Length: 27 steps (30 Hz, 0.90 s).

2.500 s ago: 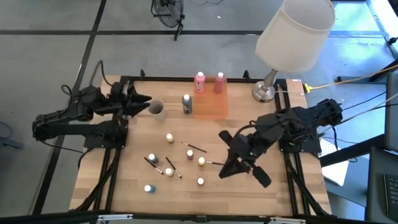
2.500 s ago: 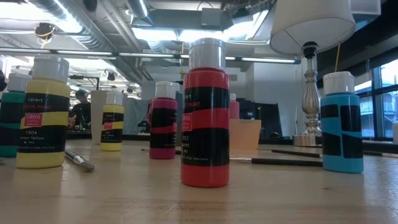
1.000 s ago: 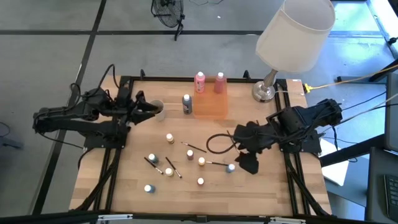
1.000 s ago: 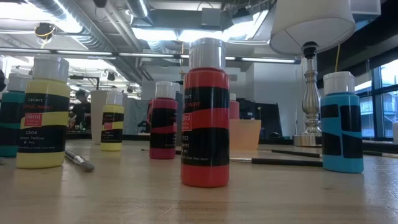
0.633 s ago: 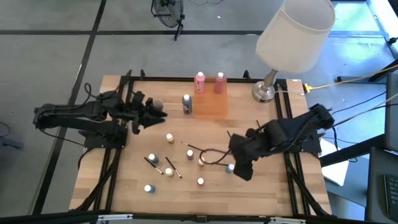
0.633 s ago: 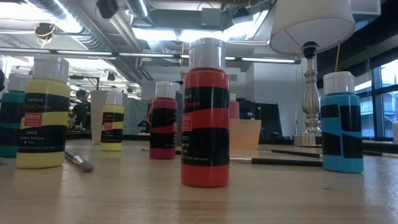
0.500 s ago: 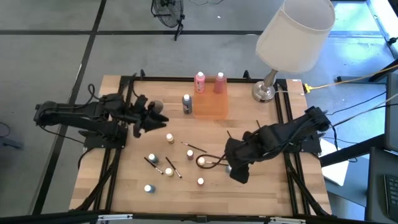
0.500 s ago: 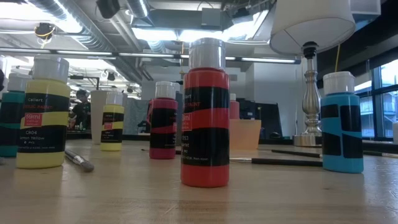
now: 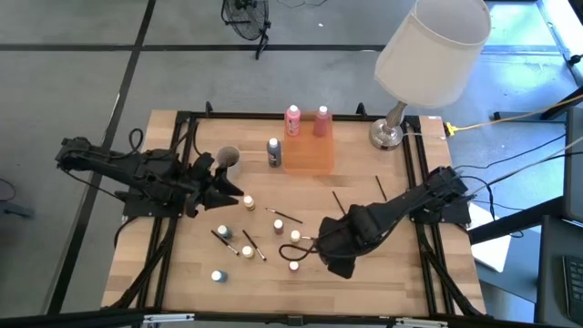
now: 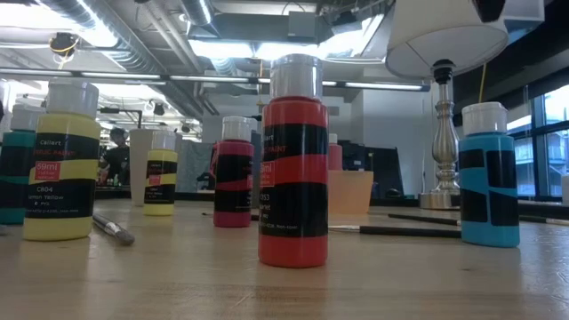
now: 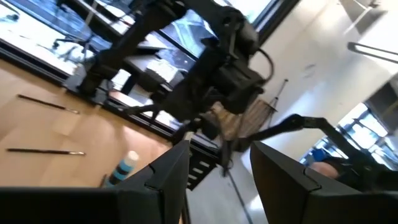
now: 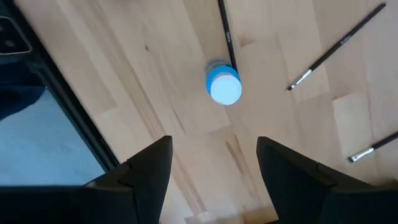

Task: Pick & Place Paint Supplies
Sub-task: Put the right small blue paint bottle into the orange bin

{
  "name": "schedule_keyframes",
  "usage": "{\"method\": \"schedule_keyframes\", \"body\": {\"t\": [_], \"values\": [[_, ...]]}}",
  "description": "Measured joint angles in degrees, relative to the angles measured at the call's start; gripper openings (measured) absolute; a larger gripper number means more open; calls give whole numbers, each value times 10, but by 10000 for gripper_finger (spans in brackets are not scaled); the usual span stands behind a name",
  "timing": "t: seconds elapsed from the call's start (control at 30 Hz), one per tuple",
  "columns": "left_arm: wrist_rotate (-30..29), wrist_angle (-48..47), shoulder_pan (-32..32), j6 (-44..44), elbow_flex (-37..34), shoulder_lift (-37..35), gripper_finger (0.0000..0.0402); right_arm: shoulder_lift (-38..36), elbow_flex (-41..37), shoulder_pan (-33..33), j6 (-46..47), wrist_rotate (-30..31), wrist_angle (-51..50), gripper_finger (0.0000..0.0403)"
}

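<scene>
The right gripper (image 9: 330,258) hangs low in the centre-right of the high view, fingers spread apart with nothing between them. The arm's bulk hides the table under it there, so the blue-capped bottle (image 12: 223,86) is hidden too, but shows in the right wrist view, standing upright on the wood beyond the fingertips and well apart from them. A thin dark brush (image 12: 226,36) runs from that bottle's cap to the frame's top edge, where it is cut off; whether they touch is unclear. Two more brushes (image 12: 336,46) lie slanted at the right of that picture.

The left gripper (image 9: 232,193) sits left of centre in the high view, jaws parted and empty, its tips just beside a white-capped bottle (image 9: 249,202). The left wrist view looks tilted across the table.
</scene>
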Motion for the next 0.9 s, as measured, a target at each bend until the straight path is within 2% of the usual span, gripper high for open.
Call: {"method": "schedule_keyframes", "body": {"t": [0.17,0.33,0.47,0.63,0.77,0.9], "values": [[-2,5,-34,-9,0,-4,166,8,0,-21,38,-10,0,236],[-32,6,-63,-19,0,-4,166,9,-22,-37,164,-14,-2,234],[-36,10,-80,-19,0,-4,166,9,-55,-40,209,-46,22,234],[-37,10,-102,-16,0,-4,166,9,-94,-40,228,-66,95,234],[-37,10,-116,4,0,-4,166,9,-102,-41,253,-38,95,234],[-37,10,-120,11,0,-4,166,9,-103,-44,260,-35,93,234]]}}
